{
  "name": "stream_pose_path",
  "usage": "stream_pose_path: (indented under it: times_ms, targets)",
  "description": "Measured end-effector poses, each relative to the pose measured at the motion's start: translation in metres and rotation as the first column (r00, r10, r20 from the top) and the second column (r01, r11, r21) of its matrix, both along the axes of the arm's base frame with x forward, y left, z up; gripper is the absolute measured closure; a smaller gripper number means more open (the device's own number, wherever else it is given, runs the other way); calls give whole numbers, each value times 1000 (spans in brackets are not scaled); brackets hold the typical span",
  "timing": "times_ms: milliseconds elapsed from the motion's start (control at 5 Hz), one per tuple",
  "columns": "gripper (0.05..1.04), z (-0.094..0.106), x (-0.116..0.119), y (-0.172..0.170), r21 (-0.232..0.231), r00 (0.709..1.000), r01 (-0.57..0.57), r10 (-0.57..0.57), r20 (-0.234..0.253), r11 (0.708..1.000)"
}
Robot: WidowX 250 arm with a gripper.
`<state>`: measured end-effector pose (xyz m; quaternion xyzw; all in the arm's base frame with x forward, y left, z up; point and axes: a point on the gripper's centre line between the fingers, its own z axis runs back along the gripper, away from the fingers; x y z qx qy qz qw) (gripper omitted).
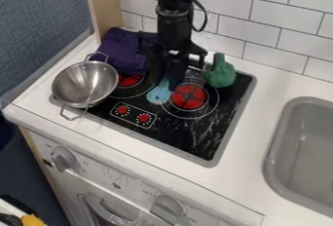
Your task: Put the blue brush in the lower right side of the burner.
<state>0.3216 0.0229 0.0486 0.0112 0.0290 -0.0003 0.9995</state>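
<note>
Colander [85, 84]: smooth, shiny metal | cloth [121, 53]: matt, folded fabric | cooktop [207, 141]: glossy black, streaked by reflections | wall tiles [257, 21]: smooth, glazed-looking | right sink [311, 147]: smooth grey | table [263, 86]: smooth white

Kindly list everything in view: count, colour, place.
Brush: 1, blue, between burners
Bowl: 1, silver, left
Cloth: 1, purple, back left
Toy: 1, green, back right
Stove: 1, black, centre
Burners: 2, red, stove
Dials: 2, red, stove
Counter: 1, white, under stove
Sink: 1, grey, right
Oven: 1, white, front
Knobs: 2, grey, oven
Tiles: many, white, back
Wall: 1, blue, left
Unclear item: 1, yellow, lower-left
Arm: 1, black, top
End effector: 1, black, above brush
</note>
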Motion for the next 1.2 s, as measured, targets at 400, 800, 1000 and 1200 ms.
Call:
stream_pose_path:
  times_ms: [400, 800, 1000, 1200]
  targets:
    - [768, -18, -4, -4, 7, 997, 74, -74, -28, 997]
    - [720, -32, -11, -5, 26, 993, 88, -85, -82, 996]
    - [421, -35, -14, 0, 22, 994, 67, -65, -86, 998]
    - [138, -29, -16, 2, 19, 995, 74, -73, -70, 997]
